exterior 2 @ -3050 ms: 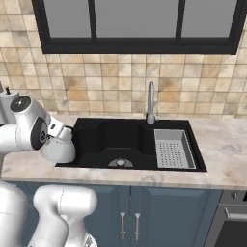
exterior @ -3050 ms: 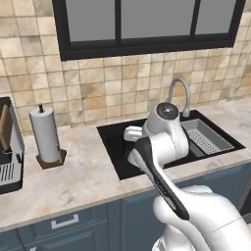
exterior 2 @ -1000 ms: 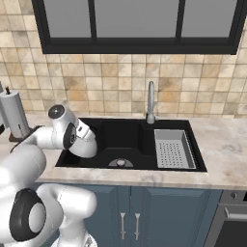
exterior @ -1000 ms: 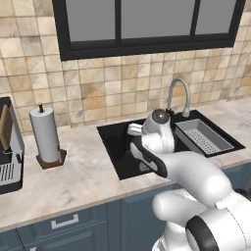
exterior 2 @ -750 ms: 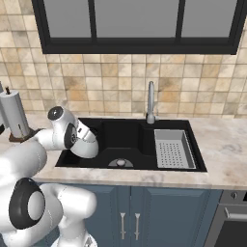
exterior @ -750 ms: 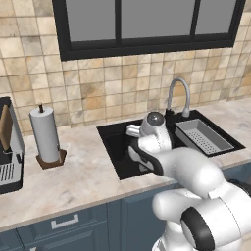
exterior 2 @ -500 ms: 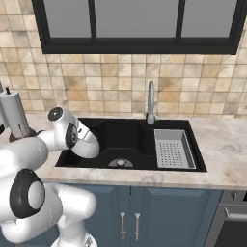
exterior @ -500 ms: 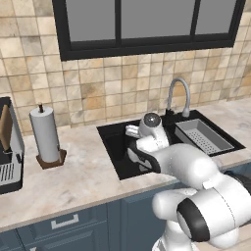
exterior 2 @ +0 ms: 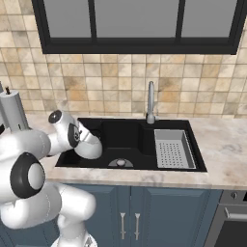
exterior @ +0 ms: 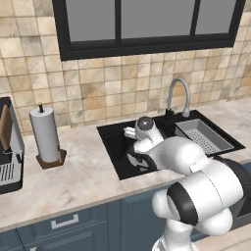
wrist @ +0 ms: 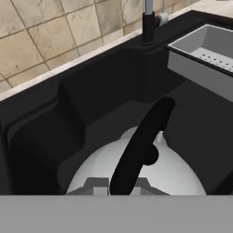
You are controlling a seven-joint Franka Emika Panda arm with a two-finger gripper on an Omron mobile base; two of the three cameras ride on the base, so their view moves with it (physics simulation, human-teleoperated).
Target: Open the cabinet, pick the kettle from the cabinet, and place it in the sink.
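A: Whitish-grey kettle (wrist: 136,170), domed, with a black arched handle over the lid knob. Seen from the hand camera it sits low inside the black sink (wrist: 68,118), in the left basin. Whether its base touches the basin floor I cannot tell.

B: End effector?

A: Finger tips are visible at the bottom edge of the hand view, in front of the kettle body. The jaws read as closed, and with the handle running straight up from the bottom of the hand view I judge them clamped on it. From the left base camera the hand (exterior: 139,135) is down inside the basin, near its left wall.

B: Change over the last few seconds?

A: Three seconds back the hand rode higher, over the left edge of the sink. It has since dropped and slid right into the basin. Over the last second the arm has barely shifted and the grip has not loosened.

B: Meaning for the task?

A: Carry looks finished; the placing step is nearly done. What remains, I'd judge, is letting go and lifting clear.

B: Surroundings?

A: Grey strainer tray (exterior 2: 171,147) in the right basin, chrome faucet (exterior 2: 150,101) on the far rim, paper towel roll (exterior: 45,135) on the surface to the left.
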